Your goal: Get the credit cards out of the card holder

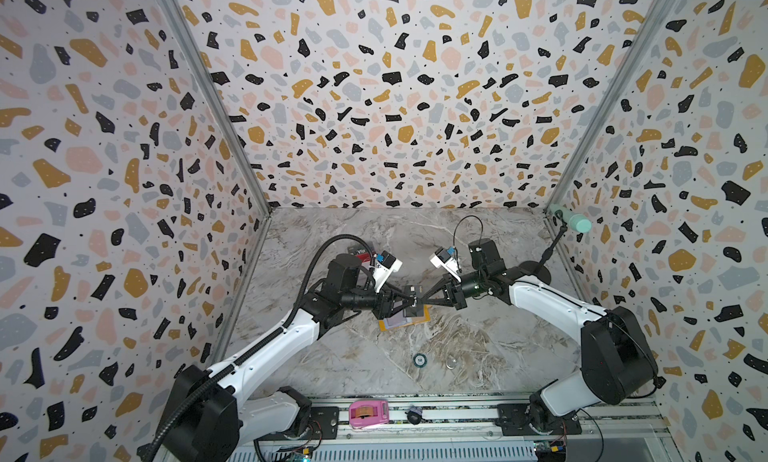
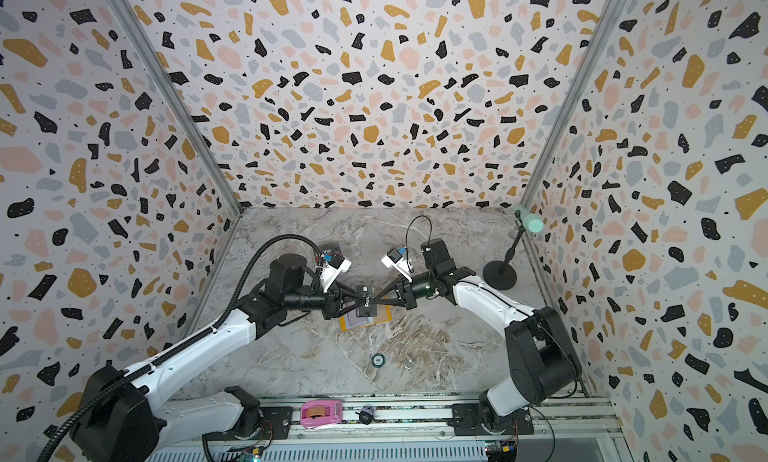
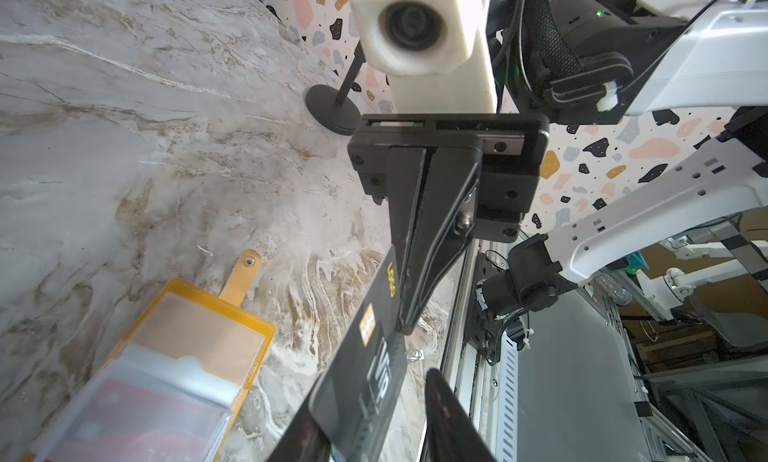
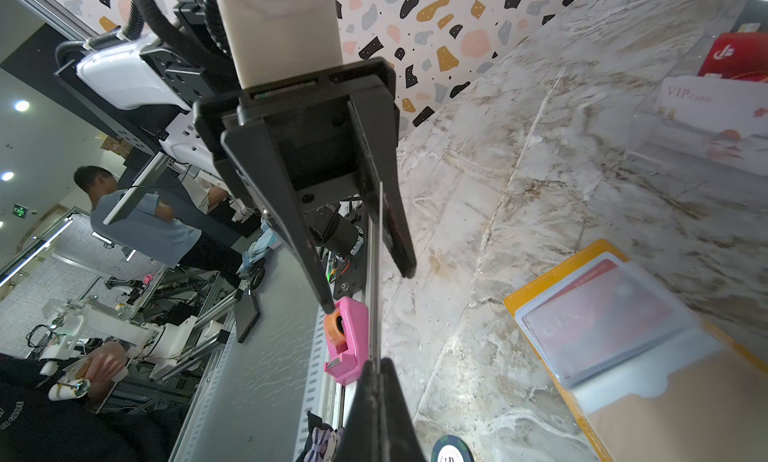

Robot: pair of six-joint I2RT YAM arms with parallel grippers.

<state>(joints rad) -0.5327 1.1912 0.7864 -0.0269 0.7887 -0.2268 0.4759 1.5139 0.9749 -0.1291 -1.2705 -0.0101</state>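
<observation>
Both grippers meet mid-table, over the mustard-yellow book-style card holder.

Right gripper: jaws closed tight, pinching one long edge of the black plastic card with white "Vip" lettering. From the right wrist view the card is a thin line, edge-on, running straight out of that gripper's tips.

Left gripper: jaws apart, straddling the opposite edge of the black card. One finger sits just beside the card face and the other stands off with a clear gap. It is not clamped on the card.

The black card is fully out of the sleeves and is in the air above the holder, not touching it. In both top views it overlaps the holder's far half.

The card holder lies open and flat on the grey marble tabletop, with its clear plastic sleeves up and its snap tab flat on the table. A red card sits inside a sleeve.

A clear acrylic stand holding other cards stands well apart, towards the back on the left arm's side. A pink tape dispenser sits on the front rail.
</observation>
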